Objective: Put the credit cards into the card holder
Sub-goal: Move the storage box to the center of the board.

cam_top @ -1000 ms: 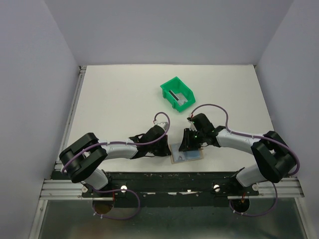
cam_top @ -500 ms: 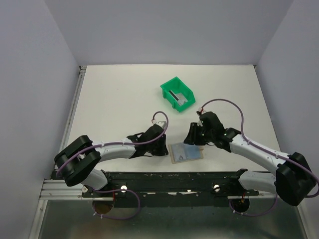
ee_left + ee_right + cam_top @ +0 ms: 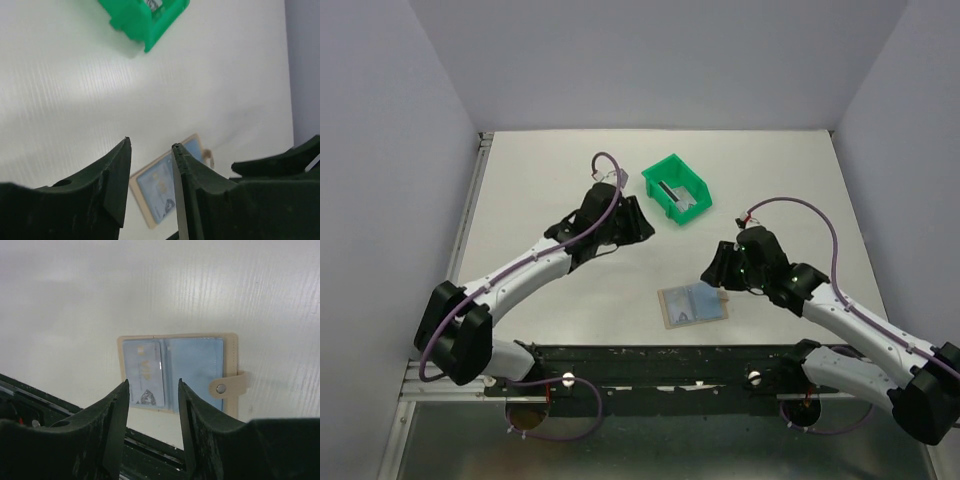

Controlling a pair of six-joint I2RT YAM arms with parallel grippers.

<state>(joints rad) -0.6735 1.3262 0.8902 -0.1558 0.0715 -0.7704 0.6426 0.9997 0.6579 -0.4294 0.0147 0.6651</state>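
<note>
The left gripper [image 3: 150,147] has its jaws partly apart, gripping nothing, near the green plastic bin [image 3: 677,187] (a silver-grey card [image 3: 669,191] lies inside). The right gripper [image 3: 152,385], also apart and empty, hangs near the open tan soft card holder [image 3: 693,304], which lies flat on the table with one pale printed card [image 3: 145,374] in its slot.

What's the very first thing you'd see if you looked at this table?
The bright green bin pops out, toward the back of the white table. Near the front edge the open card holder lies flat, pale blue inside, with a card in one side.
</note>
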